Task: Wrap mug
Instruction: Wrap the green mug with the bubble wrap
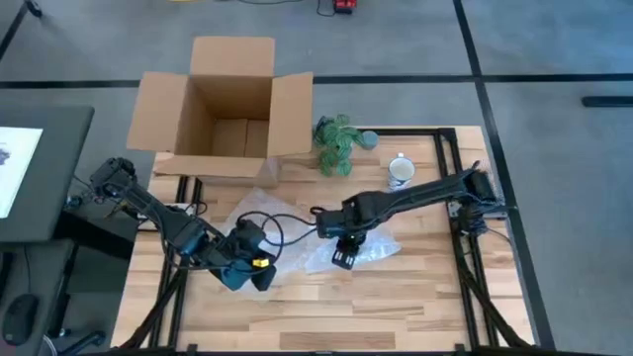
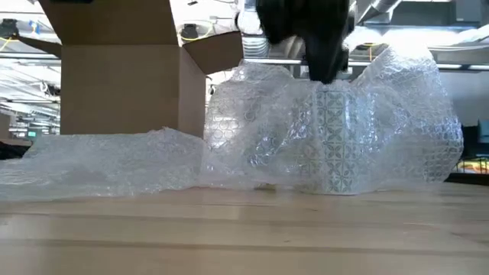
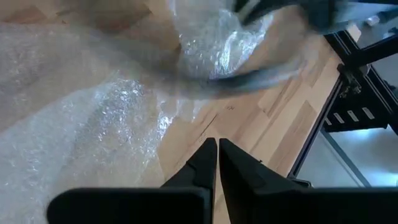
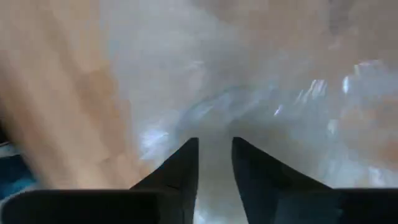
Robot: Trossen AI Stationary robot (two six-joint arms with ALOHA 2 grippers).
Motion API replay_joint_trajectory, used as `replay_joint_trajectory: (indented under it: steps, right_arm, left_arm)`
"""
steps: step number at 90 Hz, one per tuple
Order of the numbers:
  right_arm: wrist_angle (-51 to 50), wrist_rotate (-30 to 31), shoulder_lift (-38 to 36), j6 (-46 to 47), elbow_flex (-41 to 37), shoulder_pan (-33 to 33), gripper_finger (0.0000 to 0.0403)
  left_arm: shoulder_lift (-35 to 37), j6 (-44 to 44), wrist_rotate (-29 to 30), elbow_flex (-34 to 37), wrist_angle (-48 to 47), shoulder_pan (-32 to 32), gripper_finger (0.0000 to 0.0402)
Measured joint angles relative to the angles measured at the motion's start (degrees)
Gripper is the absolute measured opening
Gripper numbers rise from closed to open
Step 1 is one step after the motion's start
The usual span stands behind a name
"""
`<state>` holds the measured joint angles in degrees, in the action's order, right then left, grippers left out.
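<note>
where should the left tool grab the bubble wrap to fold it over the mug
Probably the flat loose flap of the bubble wrap lying on the table on the left tool's side, away from the mound over the mug. Come low from the outer edge, since the right tool occupies the mound.

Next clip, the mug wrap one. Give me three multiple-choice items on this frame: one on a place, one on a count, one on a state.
1. Where is the cardboard box?
A. at the table's far edge, left of the green plant
B. at the near edge
C. under the right arm

2. How many mugs show uncovered on the table?
A. none
B. one
C. three

3. How are the left tool's fingers?
A. wide apart
B. shut together, empty
C. clamped on a mug

Answers:
1 A, the high view shows it open at the back.
2 B, one white mug stands beside the right arm.
3 B, the left wrist view shows its fingers touching over bare wood beside the bubble wrap.
</note>
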<state>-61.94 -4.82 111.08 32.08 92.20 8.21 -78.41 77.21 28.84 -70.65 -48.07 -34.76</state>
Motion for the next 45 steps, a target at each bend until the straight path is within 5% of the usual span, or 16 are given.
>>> replay_joint_trajectory:
  steps: [18, 45]
  right_arm:
    - [4.4, -0.1, 2.7, -1.1, -4.0, -0.8, 0.0006]
    - [4.5, 0.5, 1.9, -2.0, -6.1, -0.2, 0.0001]
  left_arm:
    - [0.0, 0.0, 0.0, 0.0, 0.0, 0.0, 0.0]
    - [0.0, 0.0, 0.0, 0.0, 0.6, 0.0, 0.0]
